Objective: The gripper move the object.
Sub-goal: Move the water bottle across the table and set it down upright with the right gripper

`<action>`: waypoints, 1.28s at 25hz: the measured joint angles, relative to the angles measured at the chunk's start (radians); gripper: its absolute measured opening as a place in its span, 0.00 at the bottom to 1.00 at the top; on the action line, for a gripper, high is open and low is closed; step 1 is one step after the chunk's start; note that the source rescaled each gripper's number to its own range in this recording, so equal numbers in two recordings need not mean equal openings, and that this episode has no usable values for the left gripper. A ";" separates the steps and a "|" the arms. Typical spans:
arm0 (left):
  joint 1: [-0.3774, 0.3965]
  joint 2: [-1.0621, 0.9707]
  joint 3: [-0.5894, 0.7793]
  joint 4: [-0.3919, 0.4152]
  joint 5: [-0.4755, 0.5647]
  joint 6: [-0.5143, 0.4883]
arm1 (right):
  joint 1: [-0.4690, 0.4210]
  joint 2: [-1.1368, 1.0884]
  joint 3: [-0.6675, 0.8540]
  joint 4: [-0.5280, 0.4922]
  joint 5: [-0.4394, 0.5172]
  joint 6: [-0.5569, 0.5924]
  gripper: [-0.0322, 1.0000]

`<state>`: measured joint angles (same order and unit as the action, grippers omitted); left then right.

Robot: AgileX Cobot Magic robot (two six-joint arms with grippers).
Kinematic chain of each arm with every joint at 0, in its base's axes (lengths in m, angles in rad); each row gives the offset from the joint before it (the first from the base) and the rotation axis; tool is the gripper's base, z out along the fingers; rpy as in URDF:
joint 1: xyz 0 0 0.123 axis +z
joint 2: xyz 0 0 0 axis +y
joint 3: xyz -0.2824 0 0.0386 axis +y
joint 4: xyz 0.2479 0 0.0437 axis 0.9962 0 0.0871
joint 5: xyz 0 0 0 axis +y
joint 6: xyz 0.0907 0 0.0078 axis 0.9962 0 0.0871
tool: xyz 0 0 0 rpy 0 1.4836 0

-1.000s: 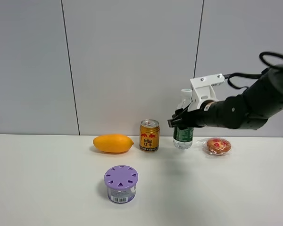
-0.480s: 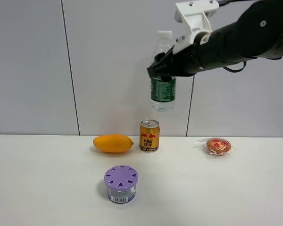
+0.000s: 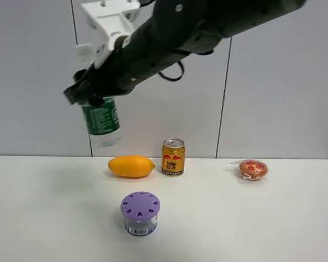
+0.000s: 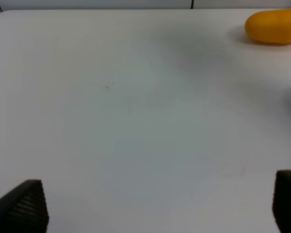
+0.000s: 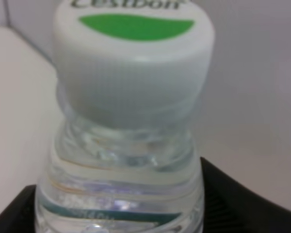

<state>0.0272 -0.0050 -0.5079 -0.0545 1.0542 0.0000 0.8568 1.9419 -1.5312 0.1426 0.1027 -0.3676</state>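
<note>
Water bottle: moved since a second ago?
Yes. The water bottle, in the right gripper, rose and crossed from right of the gold can to its left.

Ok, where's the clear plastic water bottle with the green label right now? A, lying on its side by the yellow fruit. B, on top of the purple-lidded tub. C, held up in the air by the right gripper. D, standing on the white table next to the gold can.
C: the right gripper is clamped on the clear plastic water bottle, whose base hangs well clear of the white table.
</note>
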 joint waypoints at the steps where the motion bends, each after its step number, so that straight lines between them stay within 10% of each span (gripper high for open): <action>1: 0.000 0.000 0.000 0.000 0.000 0.006 | 0.017 0.038 -0.030 0.011 0.015 0.000 0.03; 32: 0.000 0.000 0.000 0.000 0.000 0.006 | 0.099 0.395 -0.170 0.081 -0.124 -0.028 0.03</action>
<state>0.0272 -0.0050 -0.5079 -0.0545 1.0542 0.0059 0.9563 2.3366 -1.7013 0.2240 -0.0217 -0.3951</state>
